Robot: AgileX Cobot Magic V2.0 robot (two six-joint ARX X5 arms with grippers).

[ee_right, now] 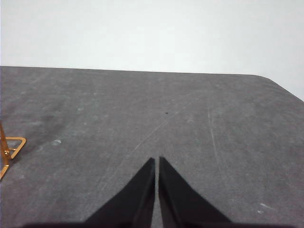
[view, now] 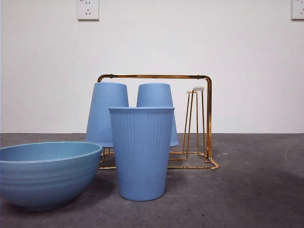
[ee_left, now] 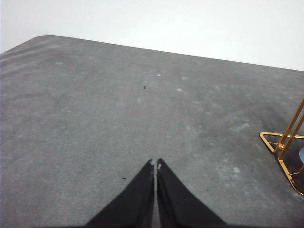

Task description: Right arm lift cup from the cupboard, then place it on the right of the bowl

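Note:
A light-blue ribbed cup point(view: 141, 152) stands upright on the grey table, just right of the wide teal bowl point(view: 45, 172). Behind them the gold wire cupboard point(view: 204, 118) holds two more identical cups upside down point(view: 107, 114) point(view: 155, 97); its right prongs are bare. No arm shows in the front view. My right gripper point(ee_right: 156, 160) is shut and empty over bare table, with a corner of the cupboard point(ee_right: 10, 148) off to one side. My left gripper point(ee_left: 155, 163) is shut and empty too, with a corner of the cupboard point(ee_left: 285, 147) at its view's edge.
The grey table top point(view: 256, 180) stretches to the right of the standing cup. A white wall with two power sockets point(view: 88, 9) stands behind.

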